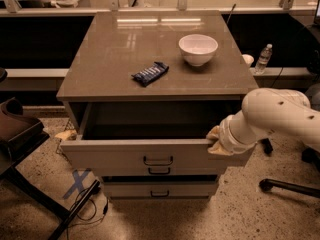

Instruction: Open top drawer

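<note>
We judge the gripper (216, 142) sits on the top drawer's (110, 156) upper edge, not the handle (158, 160) at its lower left, to drag it out; its grip we cannot tell.

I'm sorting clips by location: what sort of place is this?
Likely an office or lab workroom: a drawer cabinet, a rolling chair base on speckled floor, loose cables. The gripper is at the right end of the open top drawer.

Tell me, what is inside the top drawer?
The top drawer shows only a dark inner wall, no items visible; its front hides the near floor. The gripper is at its front's right top edge.
</note>
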Motion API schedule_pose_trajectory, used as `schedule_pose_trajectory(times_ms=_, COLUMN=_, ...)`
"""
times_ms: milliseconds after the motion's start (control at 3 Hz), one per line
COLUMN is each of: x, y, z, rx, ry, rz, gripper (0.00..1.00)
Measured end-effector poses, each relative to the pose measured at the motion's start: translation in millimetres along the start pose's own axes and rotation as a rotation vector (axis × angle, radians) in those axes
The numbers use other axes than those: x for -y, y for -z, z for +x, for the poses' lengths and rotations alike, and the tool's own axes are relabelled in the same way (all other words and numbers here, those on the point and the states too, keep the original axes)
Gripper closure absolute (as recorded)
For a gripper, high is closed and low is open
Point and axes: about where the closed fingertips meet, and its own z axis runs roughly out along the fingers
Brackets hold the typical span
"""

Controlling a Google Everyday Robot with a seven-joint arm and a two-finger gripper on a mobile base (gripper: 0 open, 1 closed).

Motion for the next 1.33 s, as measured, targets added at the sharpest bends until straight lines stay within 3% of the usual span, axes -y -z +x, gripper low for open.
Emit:
schedule_pose_trajectory(times_ms=667, x=-8.5, y=3.8, z=0.2, rx=0.000, ry=-0.006, rz=-0.001, gripper=1.00)
schedule_pose_trajectory(times_ms=1000, x=-28.6, y=10.8, z=0.3, rx=-0.009, ry=0.006, rz=-0.012, gripper=1.00)
schedule_pose_trajectory(times_ms=1333, x=-28.6, y=10.7, z=-0.2, rx=-0.009, ry=0.007, rz=-0.013, gripper=1.00)
